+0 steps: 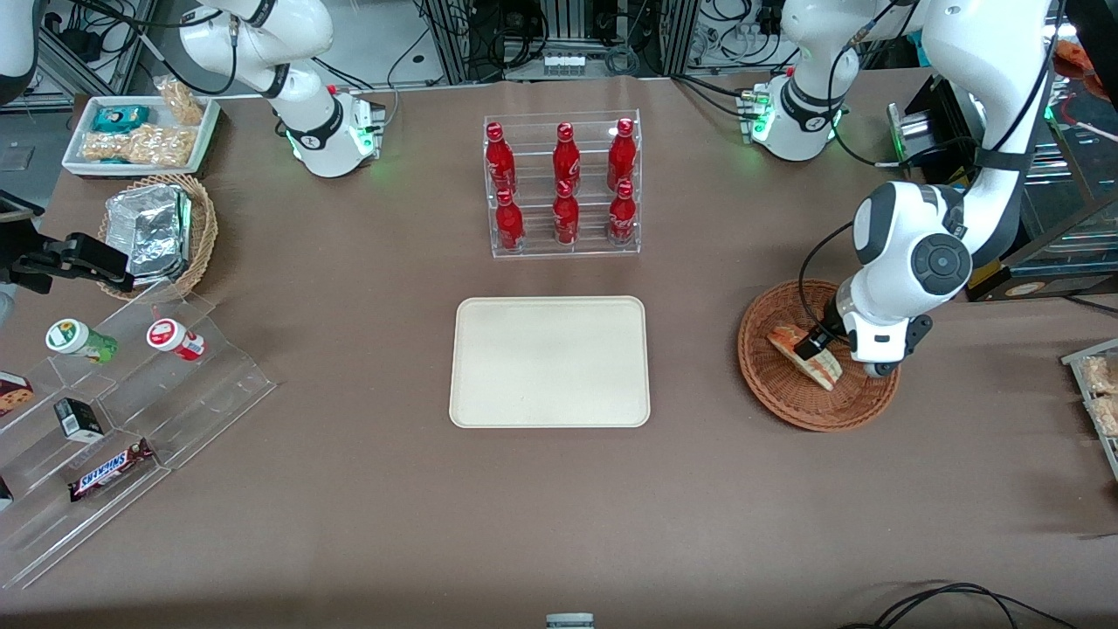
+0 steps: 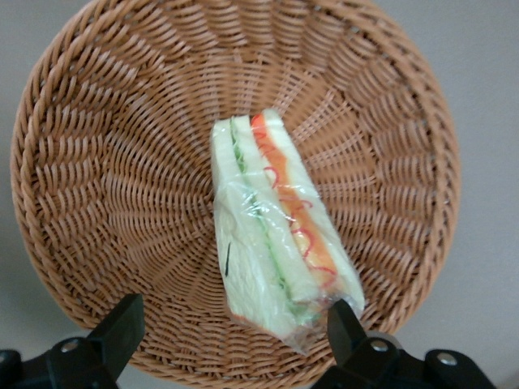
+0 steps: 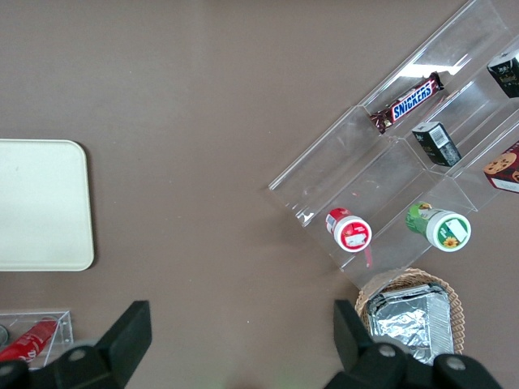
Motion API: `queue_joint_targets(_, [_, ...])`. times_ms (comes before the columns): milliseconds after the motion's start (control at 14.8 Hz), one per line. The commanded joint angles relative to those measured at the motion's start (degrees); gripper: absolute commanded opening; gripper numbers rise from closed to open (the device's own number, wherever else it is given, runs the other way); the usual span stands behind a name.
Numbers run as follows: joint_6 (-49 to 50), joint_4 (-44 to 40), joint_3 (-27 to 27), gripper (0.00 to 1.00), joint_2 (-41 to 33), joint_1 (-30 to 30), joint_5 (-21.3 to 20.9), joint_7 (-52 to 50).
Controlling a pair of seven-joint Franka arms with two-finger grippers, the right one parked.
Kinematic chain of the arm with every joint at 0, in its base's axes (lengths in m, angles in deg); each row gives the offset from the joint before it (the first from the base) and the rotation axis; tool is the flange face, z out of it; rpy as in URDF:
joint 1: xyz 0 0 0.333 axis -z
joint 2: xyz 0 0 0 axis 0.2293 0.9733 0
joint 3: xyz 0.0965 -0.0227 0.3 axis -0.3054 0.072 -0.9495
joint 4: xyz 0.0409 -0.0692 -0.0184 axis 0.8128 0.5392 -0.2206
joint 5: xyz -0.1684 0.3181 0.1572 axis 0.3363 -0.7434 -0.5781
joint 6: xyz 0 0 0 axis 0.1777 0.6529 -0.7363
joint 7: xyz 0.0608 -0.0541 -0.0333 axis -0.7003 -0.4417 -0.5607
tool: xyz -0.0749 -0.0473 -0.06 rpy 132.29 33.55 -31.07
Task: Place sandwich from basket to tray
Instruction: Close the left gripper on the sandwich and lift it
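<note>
The table [image 1: 349,489] is the largest thing, covered in a matte brown cloth. On its middle lies the tray [image 1: 550,362], a flat cream rectangle with rounded corners and a low rim, its long axis running side to side in the front view. Farther from that camera stands a clear acrylic rack [image 1: 564,185] with six glossy red bottles in two stepped rows.

Toward the working arm's end of the table sits the basket [image 1: 786,397], round and shallow, of reddish-brown wicker whose ribs fan out from the centre to a braided rim [image 2: 49,105].

In the basket lies the sandwich [image 2: 276,235], a triangular wedge wrapped in clear, crinkled film. Its cut face is up, showing white bread, a green layer and an orange-red layer in stripes that run along its length. In the front view its long axis runs slantwise across the basket floor, the outer end nearer the camera and the other end pointing toward the tray.

The gripper [image 1: 819,342] hangs low over the basket. Its black fingers [image 2: 122,324] are spread apart, one just beside the sandwich's wide end and one well clear of it, over bare wicker; they grasp nothing.
</note>
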Motion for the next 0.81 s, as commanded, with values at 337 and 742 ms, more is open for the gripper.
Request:
queue_joint_targets(337, [3.0,-4.8,-0.2,1.00,0.6,1.6,-0.7,-7.2])
queue_joint_targets(742, [-2.6,-4.5,-0.3,1.00,6.3,1.4,-1.1,-6.4])
